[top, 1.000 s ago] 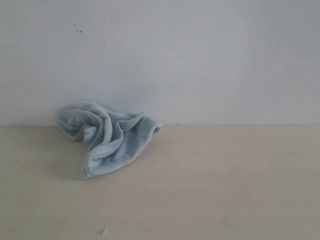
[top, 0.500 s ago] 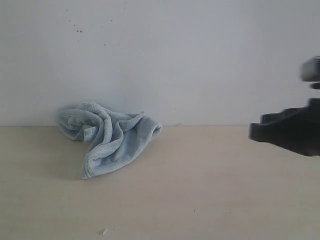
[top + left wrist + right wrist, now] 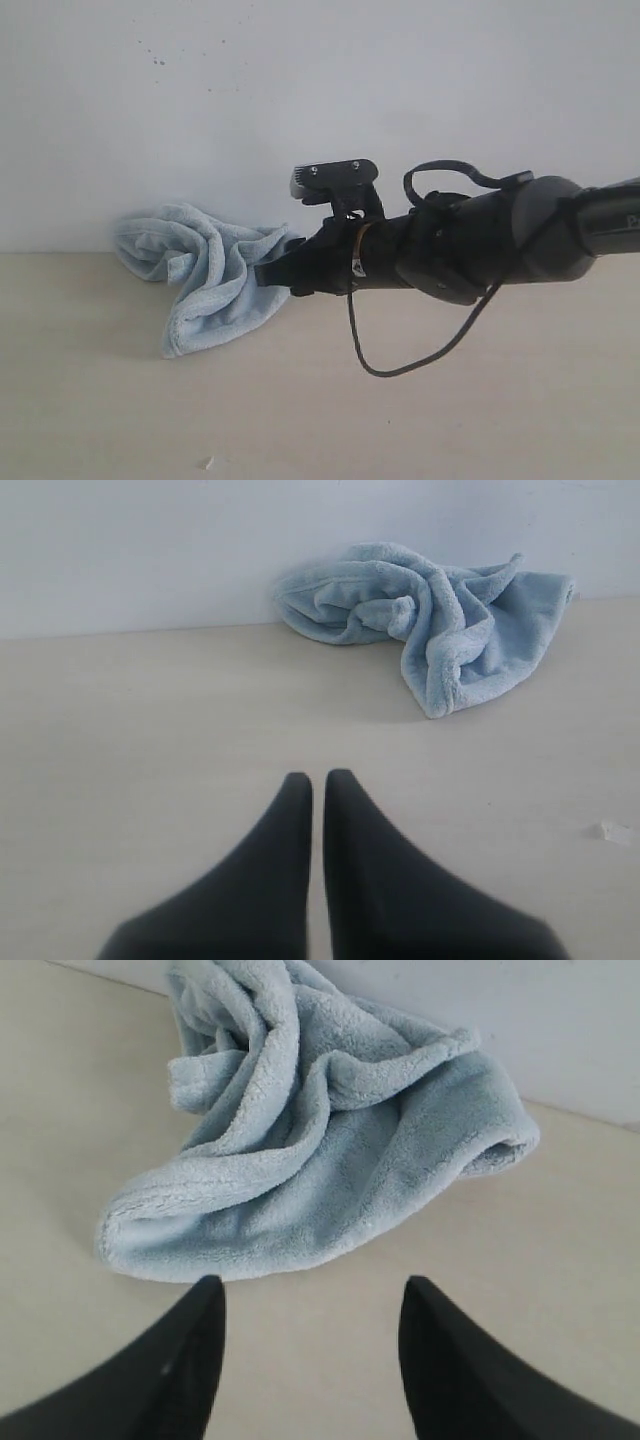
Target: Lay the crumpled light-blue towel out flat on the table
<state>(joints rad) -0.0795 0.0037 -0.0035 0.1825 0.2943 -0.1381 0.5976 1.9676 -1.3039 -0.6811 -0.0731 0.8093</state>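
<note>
The crumpled light-blue towel (image 3: 200, 275) lies bunched on the pale table (image 3: 450, 420) against the back wall, left of centre. My right arm reaches in from the right, and its gripper (image 3: 268, 272) is at the towel's right edge. In the right wrist view that gripper (image 3: 312, 1285) stands open with bare table between its fingers, just short of the towel (image 3: 330, 1170). My left gripper (image 3: 317, 777) is shut on nothing, well away from the towel (image 3: 440, 610). The left arm does not show in the exterior view.
A white wall (image 3: 320, 100) rises right behind the towel. A small white scrap (image 3: 208, 463) lies near the table's front edge, also seen as a scrap (image 3: 607, 830) in the left wrist view. A black cable (image 3: 400, 365) loops under the right arm.
My right arm has swept in from the right edge across the table to the towel's right side, and its gripper has opened. The towel has not moved.
</note>
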